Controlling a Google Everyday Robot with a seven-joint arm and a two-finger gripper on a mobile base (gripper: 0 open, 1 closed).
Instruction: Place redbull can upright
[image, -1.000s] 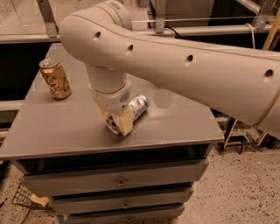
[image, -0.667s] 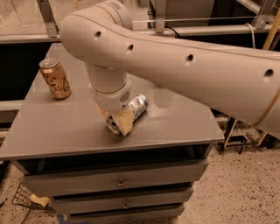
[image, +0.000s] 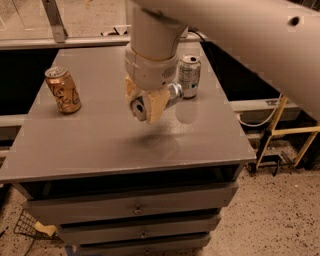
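The redbull can (image: 170, 95) lies on its side between the tan fingers (image: 156, 104) of my gripper (image: 143, 107). Its silver top faces the camera and its body points back to the right. The gripper is shut on the can and holds it a little above the grey table top (image: 100, 140), over the middle of the table. A faint shadow lies on the table under it. The arm's white wrist covers most of the can from above.
An orange can (image: 63, 90) with script lettering stands upright at the left of the table. A silver-white can (image: 189, 75) with a printed label stands upright just behind and right of the gripper. The table has drawers (image: 135, 205) below; yellow frame legs (image: 272, 132) stand to the right.
The can lay on the table with the gripper around it; now it hangs in the gripper above the table. The silver-white can has come into sight behind.
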